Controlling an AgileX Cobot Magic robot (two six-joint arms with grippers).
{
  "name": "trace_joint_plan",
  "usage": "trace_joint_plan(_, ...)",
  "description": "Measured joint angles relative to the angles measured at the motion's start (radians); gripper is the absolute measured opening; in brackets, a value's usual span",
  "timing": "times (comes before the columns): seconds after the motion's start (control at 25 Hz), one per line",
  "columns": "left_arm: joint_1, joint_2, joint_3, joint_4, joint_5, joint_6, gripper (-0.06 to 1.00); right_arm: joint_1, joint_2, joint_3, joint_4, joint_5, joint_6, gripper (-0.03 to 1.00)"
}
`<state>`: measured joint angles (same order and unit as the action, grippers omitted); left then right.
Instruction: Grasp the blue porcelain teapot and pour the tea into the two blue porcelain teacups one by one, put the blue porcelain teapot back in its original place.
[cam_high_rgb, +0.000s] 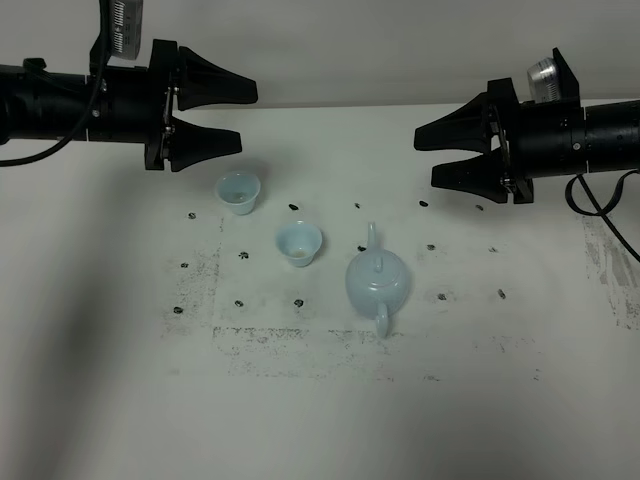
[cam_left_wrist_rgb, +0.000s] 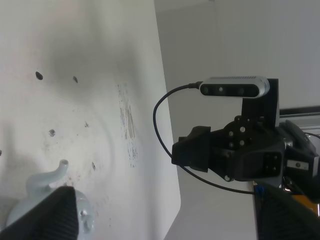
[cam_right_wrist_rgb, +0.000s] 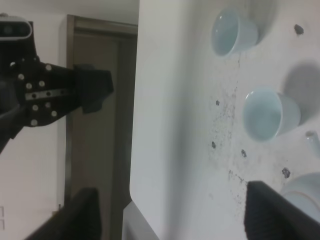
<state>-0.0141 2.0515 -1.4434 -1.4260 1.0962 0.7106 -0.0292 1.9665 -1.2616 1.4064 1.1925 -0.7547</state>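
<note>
Right pincer (cam_high_rgb: 427, 158): jaws fully spread, nothing between them; it hangs above the far right part of the surface (cam_high_rgb: 500, 400).
Left pincer (cam_high_rgb: 245, 117): jaws spread, nothing held; it hangs above the far left part, just beyond the far teacup.
Blue porcelain teapot (cam_high_rgb: 377, 280): stands upright on the surface, right of centre, lid on, touched by neither pincer.
Teapot long axis: the spout-to-handle line runs far to near. The spout (cam_high_rgb: 370, 235) points toward the far edge and the loop handle (cam_high_rgb: 382, 320) toward the near edge.
Far teacup (cam_high_rgb: 239, 192): upright, left of and farther back than the teapot, well apart from it.
Near teacup (cam_high_rgb: 299, 243): upright, just left of the teapot, not touching it.
Bearing from right pincer: the teapot lies nearer in the scene and slightly left of the fingertips.
Nearer arm: the right, by judgement. The left pincer is farther off and both teacups sit between it and the teapot.
Approach requirement: the handle is on the side away from both pincers, so the right pincer probably has to travel over or past the teapot body to reach it.
Task progress: the teapot is not yet grasped.
</note>
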Motion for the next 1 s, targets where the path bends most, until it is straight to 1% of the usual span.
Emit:
trace_joint_plan(0.08,0.007,-0.001,-0.001,0.002,-0.016,0.0,0.7,0.0,0.0,0.0,0.0,0.0,0.0,0.58)
trace_joint_plan(0.16,0.033,-0.007,-0.005,0.015,-0.039,-0.002,0.7,0.0,0.0,0.0,0.0,0.0,-0.001,0.58)
trace_joint_plan(0.24,0.075,-0.013,-0.033,0.085,-0.061,-0.024,0.7,0.0,0.0,0.0,0.0,0.0,-0.001,0.58)
trace_joint_plan(0.28,0.097,-0.015,-0.059,0.133,-0.069,-0.054,0.7,0.0,0.0,0.0,0.0,0.0,-0.001,0.58)
trace_joint_plan(0.32,0.116,-0.018,-0.09,0.206,-0.075,-0.097,0.7,0.0,0.0,0.0,0.0,0.0,-0.001,0.58)
trace_joint_plan(0.44,0.157,-0.021,-0.191,0.45,-0.073,-0.237,0.7,0.0,0.0,0.0,0.0,0.0,-0.001,0.58)
trace_joint_plan(0.52,0.168,-0.022,-0.261,0.637,-0.064,-0.326,0.7,0.0,0.0,0.0,0.0,0.0,-0.001,0.58)
trace_joint_plan(0.56,0.171,-0.022,-0.288,0.717,-0.056,-0.374,0.7,0.0,0.0,0.0,0.0,0.0,-0.001,0.58)
trace_joint_plan(0.64,0.171,-0.022,-0.341,0.901,-0.027,-0.453,0.7,0.0,0.0,0.0,-0.002,0.0,-0.001,0.58)
trace_joint_plan(0.68,0.171,-0.022,-0.359,0.98,-0.005,-0.487,0.7,0.0,0.0,0.0,-0.004,0.0,-0.001,0.58)
trace_joint_plan(0.76,0.171,-0.024,-0.389,1.087,0.047,-0.531,0.7,0.0,0.0,0.0,-0.016,0.0,-0.001,0.58)
trace_joint_plan(0.8,0.171,-0.025,-0.396,1.126,0.069,-0.54,0.7,0.0,0.0,0.0,-0.021,0.0,-0.001,0.58)
trace_joint_plan(0.88,0.171,-0.029,-0.399,1.172,0.095,-0.547,0.7,0.0,0.0,0.0,-0.03,0.001,-0.001,0.58)
trace_joint_plan(1.0,0.171,-0.029,-0.4,1.217,0.097,-0.547,0.7,0.0,0.0,0.0,-0.044,0.001,-0.001,0.58)
